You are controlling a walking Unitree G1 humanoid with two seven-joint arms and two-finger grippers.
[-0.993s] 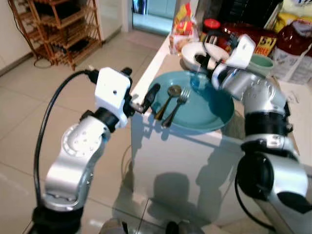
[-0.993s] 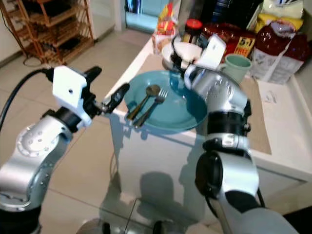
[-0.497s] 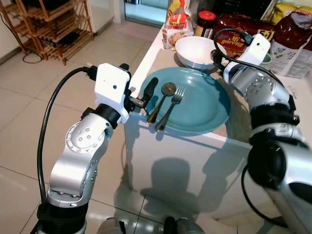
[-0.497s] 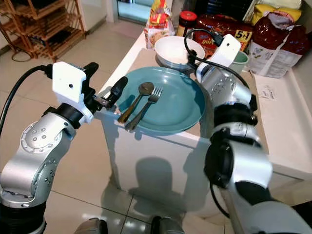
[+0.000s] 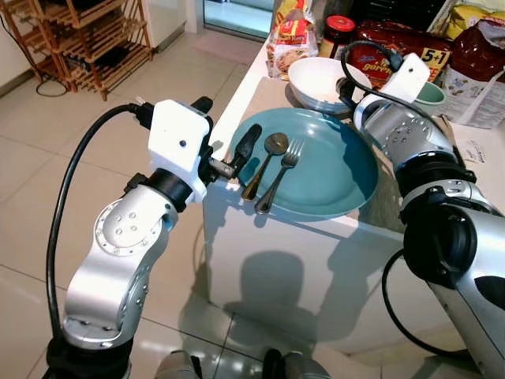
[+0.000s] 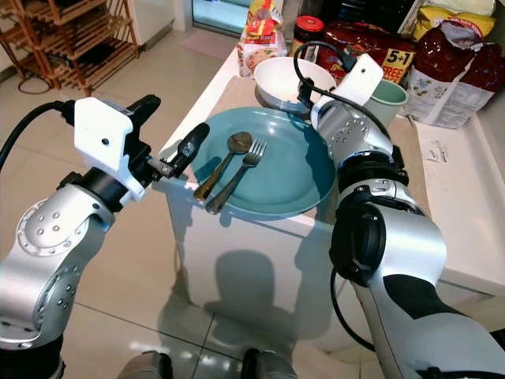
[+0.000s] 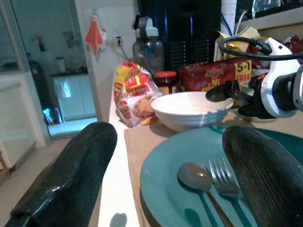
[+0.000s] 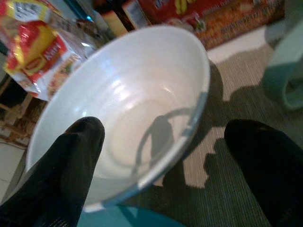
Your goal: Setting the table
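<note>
- Round teal plate (image 5: 331, 170): table's near corner; metal spoon (image 5: 271, 150) and fork (image 5: 282, 164) lie on it.
- My right gripper (image 8: 165, 156): spread wide at the white ceramic bowl (image 5: 319, 79), plate's 12 o'clock.
- My left gripper (image 7: 165, 179): spread empty, plate's 9 o'clock.

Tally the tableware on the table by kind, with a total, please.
Plates: 1, teal
Bowls: 1, white
Mugs: 1, pale green
Spoons: 1
Forks: 1
Total: 5
</note>
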